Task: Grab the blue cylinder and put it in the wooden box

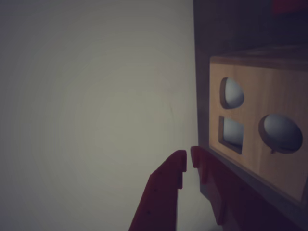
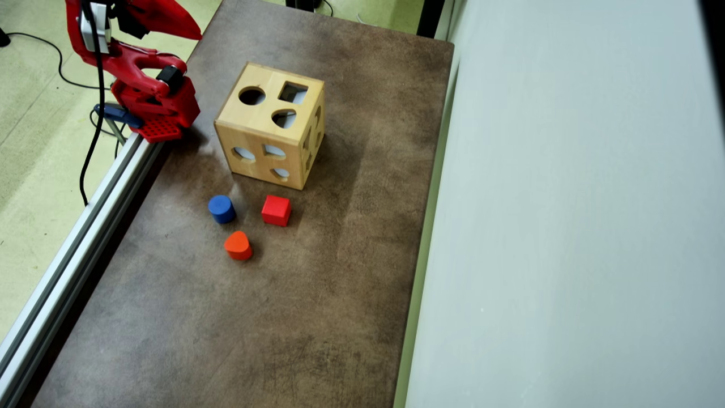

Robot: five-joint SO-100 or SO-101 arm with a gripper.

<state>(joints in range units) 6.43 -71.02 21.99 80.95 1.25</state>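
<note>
The blue cylinder [image 2: 221, 208] stands upright on the brown table [image 2: 283, 328], just in front of the wooden box [image 2: 257, 119]. The box is a light-wood cube with round, square and rounded cut-outs in its top and sides. The wrist view shows one face of the box [image 1: 269, 91] at the right. My red gripper [image 1: 188, 156] is shut and empty, its tips almost touching, pointing past the box's left side toward a pale wall. In the overhead view the gripper [image 2: 195, 35] is folded back at the top left, far from the cylinder. The cylinder is out of the wrist view.
A red cube [image 2: 276, 210] sits right of the cylinder and an orange rounded-triangle block [image 2: 238, 245] just below them. A metal rail [image 2: 85, 226] runs along the table's left edge. A pale wall [image 2: 566, 226] borders the right edge. The arm base [image 2: 153, 107] is clamped at the top left.
</note>
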